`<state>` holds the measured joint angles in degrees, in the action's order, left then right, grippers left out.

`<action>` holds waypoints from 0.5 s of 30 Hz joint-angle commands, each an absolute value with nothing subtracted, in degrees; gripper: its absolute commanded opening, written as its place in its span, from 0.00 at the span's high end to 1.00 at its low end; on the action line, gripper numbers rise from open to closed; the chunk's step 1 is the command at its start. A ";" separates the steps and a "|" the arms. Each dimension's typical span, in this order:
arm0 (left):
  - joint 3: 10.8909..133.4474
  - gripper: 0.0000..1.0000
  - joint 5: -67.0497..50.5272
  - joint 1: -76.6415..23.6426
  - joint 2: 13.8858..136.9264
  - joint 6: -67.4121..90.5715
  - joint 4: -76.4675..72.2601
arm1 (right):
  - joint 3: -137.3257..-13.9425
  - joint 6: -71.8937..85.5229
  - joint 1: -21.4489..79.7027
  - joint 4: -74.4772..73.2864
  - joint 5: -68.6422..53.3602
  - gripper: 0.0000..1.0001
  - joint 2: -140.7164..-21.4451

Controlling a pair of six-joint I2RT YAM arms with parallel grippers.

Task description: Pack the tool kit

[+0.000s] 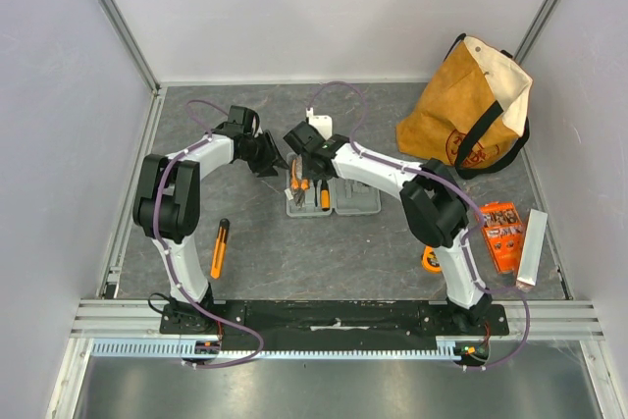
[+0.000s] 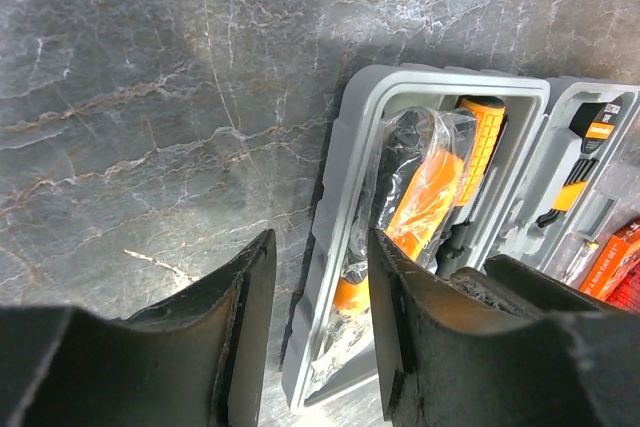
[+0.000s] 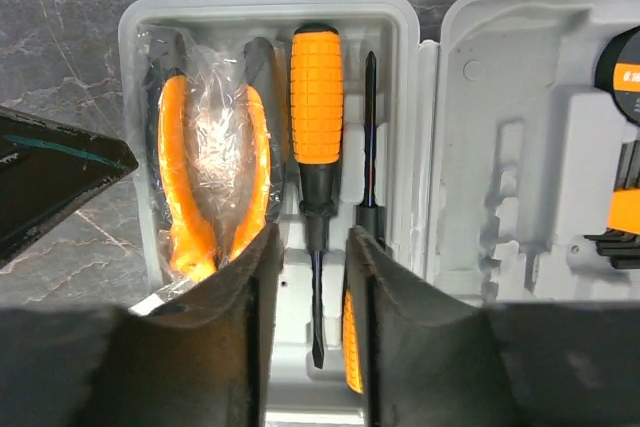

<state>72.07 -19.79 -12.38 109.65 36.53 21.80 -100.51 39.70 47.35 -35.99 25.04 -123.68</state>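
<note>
The tool kit (image 1: 358,201) has its left tray directly under the right hand (image 3: 308,277), whose fingers stand half apart and hold nothing, straddling a screwdriver (image 3: 316,97) seated beside bagged pliers (image 3: 215,177). The left hand (image 2: 320,252), also half open and empty, hovers at the kit's left rim. The kit lies open mid-counter (image 1: 294,267).

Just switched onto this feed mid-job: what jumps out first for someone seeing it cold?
The open grey tool kit at the middle of the table, with the left gripper at its edge and the right gripper hanging open above an orange-handled screwdriver lying in its slot beside plastic-wrapped pliers. Next, the tan canvas bag at the far right corner, and a loose orange tool on the table's left side.
</note>
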 commanded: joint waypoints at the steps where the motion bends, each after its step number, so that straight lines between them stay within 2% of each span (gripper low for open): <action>1: 72.86 0.53 -20.74 -12.66 107.32 33.75 18.12 | -97.21 36.48 45.62 -28.84 19.79 0.65 -119.79; 3: 72.60 0.55 -21.27 -12.92 106.96 33.14 16.79 | -96.77 34.37 45.00 -27.00 17.15 0.76 -120.15; 7: 72.77 0.57 -22.06 -13.97 107.31 31.38 15.12 | -96.85 34.01 43.69 -25.32 14.77 0.83 -121.72; 11: 72.95 0.62 -22.06 -14.59 108.10 30.59 14.68 | -96.86 33.23 43.07 -22.95 12.84 0.84 -122.17; 15: 73.74 0.76 -22.06 -15.12 109.24 29.18 15.55 | -97.73 32.00 42.98 -22.15 11.34 0.84 -123.22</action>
<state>72.05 -20.71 -14.66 109.45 33.01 17.04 -96.66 34.35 43.00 -25.41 13.98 -122.41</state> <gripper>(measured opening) 0.281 0.160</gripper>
